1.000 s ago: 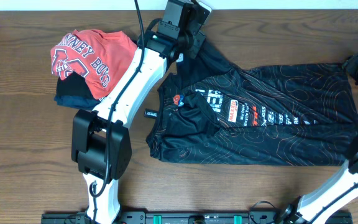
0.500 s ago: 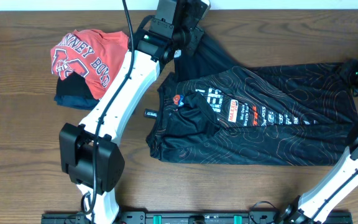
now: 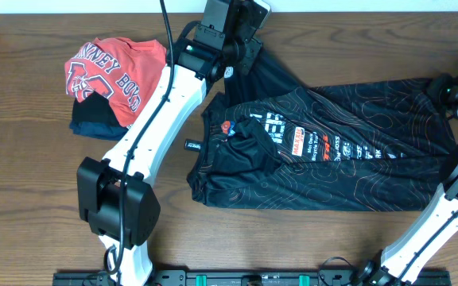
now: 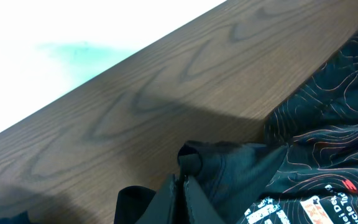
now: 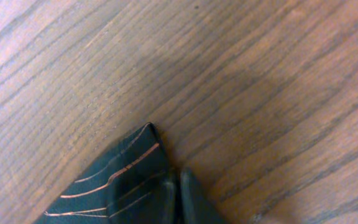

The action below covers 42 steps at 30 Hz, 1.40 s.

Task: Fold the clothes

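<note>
The black jersey (image 3: 356,171) lies spread over the middle and right of the counter (image 3: 22,199). It looks thin, limp and slick, likely to sag and slide, so corners and hems are the places to pinch. The left pincer (image 4: 183,183) is clenched on a flap at the far edge. The right pincer (image 5: 178,183) grips a corner by the right edge.

Red T-shirt (image 3: 114,67): white block letters, partly folded under, readable part "NNEY BOYS". Black jersey (image 3: 356,127): large white chest lettering, crumpled, not legible. Row of small logos (image 3: 348,149) across its front: too small to read. Wrist views: logo scraps, blurred.
</note>
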{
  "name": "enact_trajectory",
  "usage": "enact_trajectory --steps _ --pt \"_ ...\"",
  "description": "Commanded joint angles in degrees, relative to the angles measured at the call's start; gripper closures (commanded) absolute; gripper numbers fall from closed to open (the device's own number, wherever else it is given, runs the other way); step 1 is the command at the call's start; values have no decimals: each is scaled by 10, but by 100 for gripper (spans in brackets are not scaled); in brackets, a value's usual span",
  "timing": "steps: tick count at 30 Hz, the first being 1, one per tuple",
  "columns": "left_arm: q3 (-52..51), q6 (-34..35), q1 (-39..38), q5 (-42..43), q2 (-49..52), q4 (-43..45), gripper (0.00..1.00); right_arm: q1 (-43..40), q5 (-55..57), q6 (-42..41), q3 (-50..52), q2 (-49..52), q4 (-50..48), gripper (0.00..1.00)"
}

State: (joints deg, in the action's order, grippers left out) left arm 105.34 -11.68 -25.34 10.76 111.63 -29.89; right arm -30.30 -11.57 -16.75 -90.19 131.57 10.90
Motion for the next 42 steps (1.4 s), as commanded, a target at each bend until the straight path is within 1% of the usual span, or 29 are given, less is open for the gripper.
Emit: enact_trajectory --steps 1,6,12,16,22,27,28,29,30,31,34,37,39,42 --pt "3 -1 -1 5 -9 -2 94 -1 -22 1 2 17 9 99" --pt "3 -1 -1 5 -9 -9 94 -17 -50 -6 2 -20 9 99" --pt "3 -1 -1 5 -10 -27 94 -42 -50 -4 2 -80 40 99" --pt "3 -3 -1 3 -21 -54 94 -62 -50 -3 2 -112 64 99" --pt "3 -3 -1 -3 -48 -94 94 -83 -65 -3 2 -134 97 99" --pt "3 -3 -1 -3 -49 -112 94 -82 -97 1 2 -133 113 99" --pt "3 -3 -2 -3 -49 -112 94 -77 -96 2 3 -130 112 89" --pt "3 -3 -2 -3 -49 -111 94 -71 -90 3 3 -128 111 76" --pt "3 -3 -2 -3 -49 -110 94 -63 -78 3 3 -125 109 68" --pt "3 -3 -1 -3 -49 -108 94 -56 -65 3 3 -123 104 64" --pt "3 -3 -1 -3 -49 -107 94 -26 -1 3 3 -107 79 57" --pt "3 -3 -1 -3 -49 -107 94 4 37 3 3 -85 51 56" --pt "3 -3 -1 -3 -49 -107 94 22 56 3 3 -69 33 53" --pt "3 -3 -2 -3 -49 -108 94 40 89 -6 3 -50 14 53"
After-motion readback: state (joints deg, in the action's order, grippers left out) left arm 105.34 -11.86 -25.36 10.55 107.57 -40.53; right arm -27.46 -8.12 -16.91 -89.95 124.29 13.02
